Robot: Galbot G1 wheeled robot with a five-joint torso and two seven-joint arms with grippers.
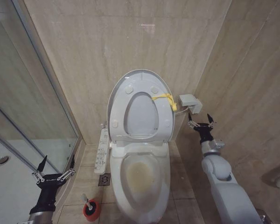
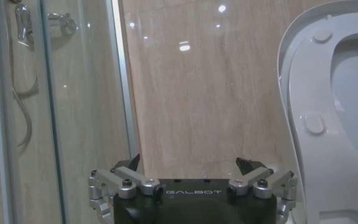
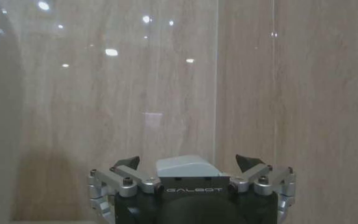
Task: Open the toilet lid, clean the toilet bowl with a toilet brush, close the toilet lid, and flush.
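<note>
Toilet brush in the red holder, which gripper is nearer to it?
Left. The left gripper hangs open beside the shower glass, well above and to the left of the toilet brush. The right gripper is open across the toilet bowl, near the wall.

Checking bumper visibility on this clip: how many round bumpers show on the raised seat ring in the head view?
4: two near the top of the seat ring, at upper left and upper right; two lower, at left and right. None seems hidden.

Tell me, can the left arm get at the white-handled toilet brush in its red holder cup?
Probably yes: the open left gripper hangs well above and to the left of the toilet brush, and nothing stands between them.
</note>
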